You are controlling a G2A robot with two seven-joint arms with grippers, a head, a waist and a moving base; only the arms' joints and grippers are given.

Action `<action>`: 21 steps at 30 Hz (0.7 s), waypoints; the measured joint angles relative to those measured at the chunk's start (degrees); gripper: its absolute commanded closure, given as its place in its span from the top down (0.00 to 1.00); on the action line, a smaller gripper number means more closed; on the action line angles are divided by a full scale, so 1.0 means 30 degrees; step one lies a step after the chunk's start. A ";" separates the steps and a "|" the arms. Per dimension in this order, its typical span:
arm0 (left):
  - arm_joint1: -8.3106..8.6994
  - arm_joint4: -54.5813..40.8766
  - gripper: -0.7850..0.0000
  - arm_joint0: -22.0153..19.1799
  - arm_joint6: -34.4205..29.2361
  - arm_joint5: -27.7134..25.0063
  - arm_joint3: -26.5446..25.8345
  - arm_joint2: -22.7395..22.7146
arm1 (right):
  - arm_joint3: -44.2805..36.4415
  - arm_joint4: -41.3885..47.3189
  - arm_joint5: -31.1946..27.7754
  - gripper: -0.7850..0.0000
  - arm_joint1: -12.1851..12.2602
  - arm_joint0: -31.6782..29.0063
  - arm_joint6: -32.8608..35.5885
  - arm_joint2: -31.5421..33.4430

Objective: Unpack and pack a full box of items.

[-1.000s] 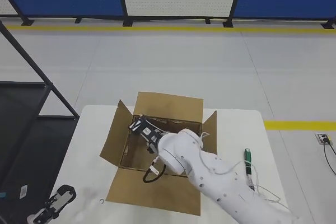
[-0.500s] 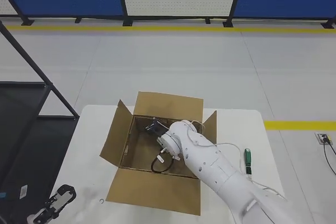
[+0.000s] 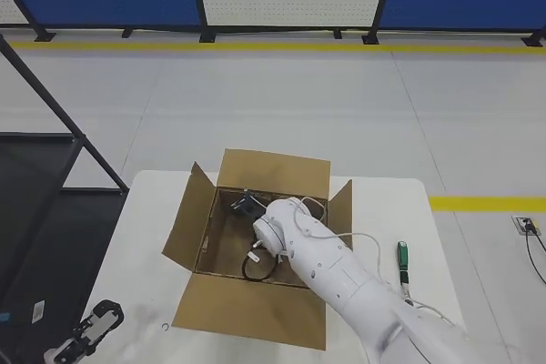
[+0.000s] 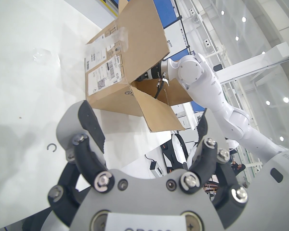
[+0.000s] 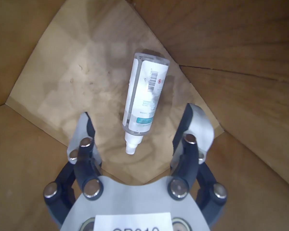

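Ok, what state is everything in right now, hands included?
Cardboard box: open, flaps spread, on the table.
Spray bottle: lying on its side on the box floor, ungripped.
Right hand: open, inside the box, above the bottle.
Left hand: open, empty, outside the box.
Green-handled tool: lying on the table beside the box.

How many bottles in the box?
1: a bottle lies on the box floor near a corner, just below the open right gripper. Unseen corners may hide more.

Left gripper (image 4: 145, 114), right gripper (image 5: 138, 112): fingers (image 5: 195, 121) apart.
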 measured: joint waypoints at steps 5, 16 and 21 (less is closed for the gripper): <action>0.0000 0.0000 1.00 0.0000 0.0000 0.0000 0.0000 0.0000 | -0.3244 -0.1098 0.1367 0.97 0.0648 -0.1052 -0.0259 0.0608; 0.0000 0.0000 1.00 0.0000 0.0000 0.0000 0.0000 0.0000 | -2.0943 -1.0578 0.5175 1.00 0.4310 -0.9642 0.3135 0.4709; 0.0000 0.0000 1.00 0.0000 0.0000 0.0000 0.0000 0.0000 | -2.8338 -1.3703 0.5706 1.00 0.5109 -1.4238 0.0396 0.7151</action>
